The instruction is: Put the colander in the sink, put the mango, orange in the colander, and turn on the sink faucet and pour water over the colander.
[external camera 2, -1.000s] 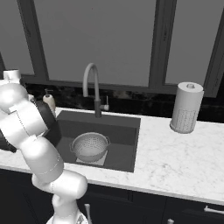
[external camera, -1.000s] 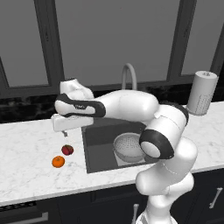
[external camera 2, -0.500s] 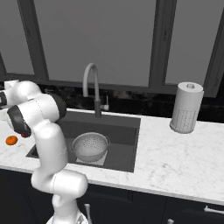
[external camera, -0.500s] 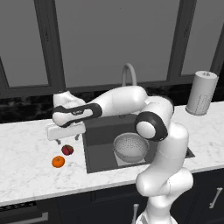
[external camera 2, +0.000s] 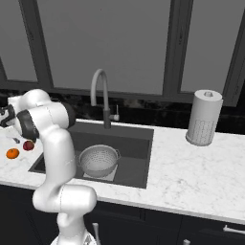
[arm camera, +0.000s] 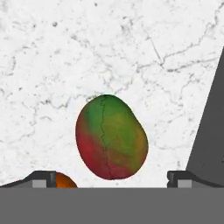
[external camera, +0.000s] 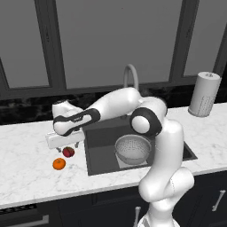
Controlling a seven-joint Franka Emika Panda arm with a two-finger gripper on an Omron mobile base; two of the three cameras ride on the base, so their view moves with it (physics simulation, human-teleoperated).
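- Dark-fingered gripper (external camera: 66, 147) of ours hangs low over the marble counter (external camera: 26, 168), jaws spread wide, nothing in them.
- We've got the mango (arm camera: 111, 137) sitting on the counter right between the tips.
- We see the orange (external camera: 59, 164) just beside it.
- Colander (external camera: 132, 149) sits in the sink (external camera: 99, 157), under the faucet (external camera 2: 99, 95).

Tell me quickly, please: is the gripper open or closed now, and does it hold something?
Gripper: open and holding nothing; its two fingertips stand wide apart on either side of the mango, which lies on the counter.
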